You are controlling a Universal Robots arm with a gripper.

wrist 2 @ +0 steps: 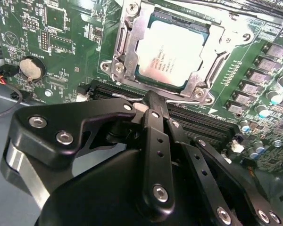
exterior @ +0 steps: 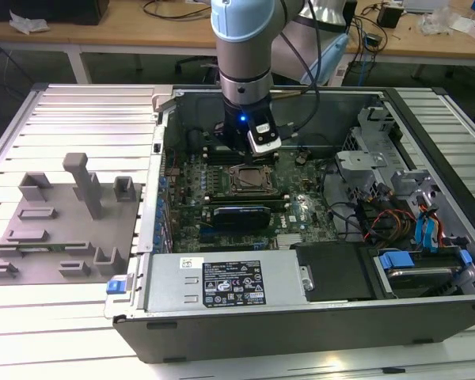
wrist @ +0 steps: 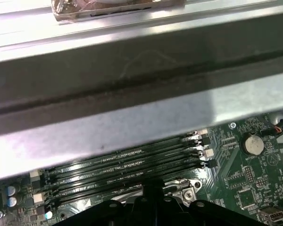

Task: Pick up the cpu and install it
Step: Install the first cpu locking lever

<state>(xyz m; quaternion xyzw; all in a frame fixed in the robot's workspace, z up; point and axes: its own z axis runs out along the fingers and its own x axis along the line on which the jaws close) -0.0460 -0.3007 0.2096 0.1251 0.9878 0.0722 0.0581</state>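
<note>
Hovering over the memory slots, our claw has its fingers closed together, gripping nothing. Just beyond it, the cpu sits flat in the socket frame on the motherboard, inside the open computer case.

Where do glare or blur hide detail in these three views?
In the second wrist view, glare whitens the cpu lid in its socket, and the gripper linkage is a dark close mass. In the first wrist view, the near case wall is soft and pale. In the exterior view, the slatted table washes out.
</note>
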